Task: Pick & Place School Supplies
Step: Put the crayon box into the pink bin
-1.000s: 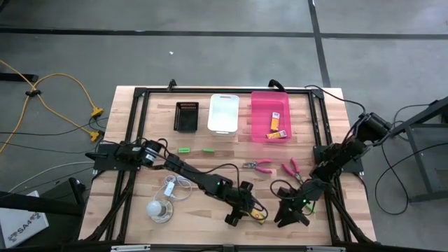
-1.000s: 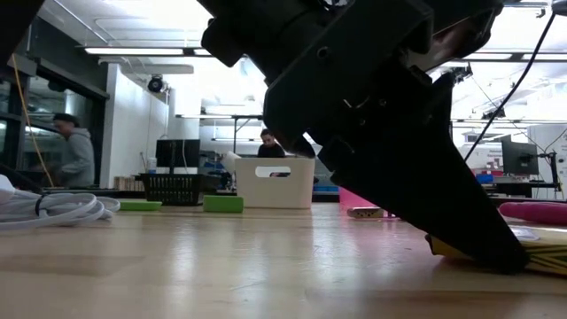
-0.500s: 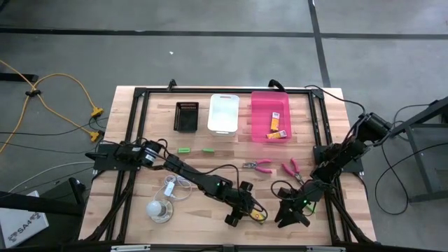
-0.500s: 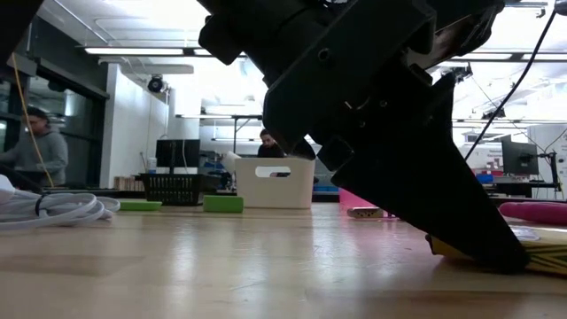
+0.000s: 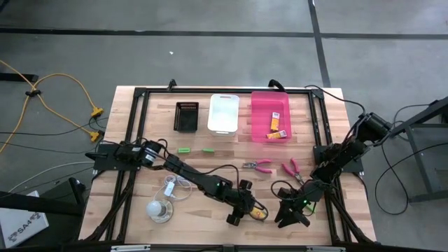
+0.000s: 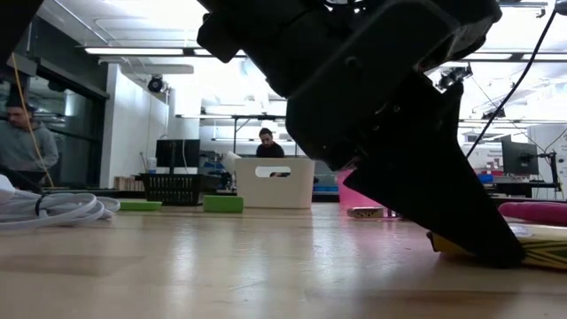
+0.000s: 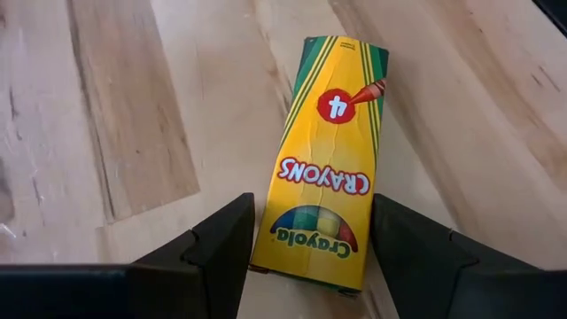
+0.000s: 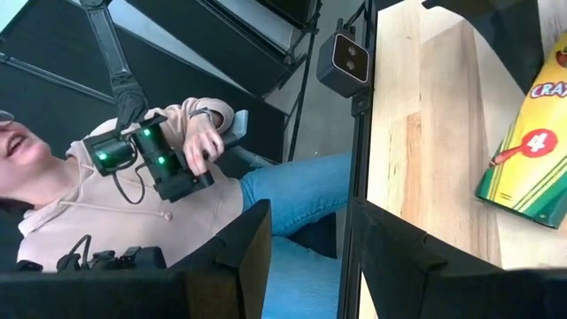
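Observation:
A yellow-orange crayon packet (image 7: 328, 151) lies flat on the wood near the table's near edge, right of centre (image 5: 260, 213). My left gripper (image 7: 312, 206) is part open around one end of it, and in the low view its dark finger (image 6: 478, 235) comes down onto the packet (image 6: 545, 252). My right gripper (image 8: 310, 239) waits open with nothing between its fingers just right of the packet (image 5: 290, 215). Two more packets (image 5: 277, 126) lie in the pink bin (image 5: 260, 105). Two pink-handled tools (image 5: 261, 166) (image 5: 292, 168) and two green pieces (image 5: 183, 150) (image 5: 208, 150) lie on the table. My left gripper has the packet's two long sides (image 7: 266, 237) between its two fingers, at the end nearest the wrist. The fingers come slanting down from the table's left and lie along the packet. The packet rests flat on the table, label up.
A black basket (image 5: 187, 115) and a white bin (image 5: 224, 112) stand beside the pink bin at the far edge. A coiled white cord (image 5: 175, 185) and a pale round disc (image 5: 159, 208) lie at the near left. A seated person (image 8: 142, 177) is beyond the near edge.
My left gripper has turned a little at the wrist without leaving its place. The packet between its fingers has swung slightly on the table with it. A person in the room behind has walked toward the left.

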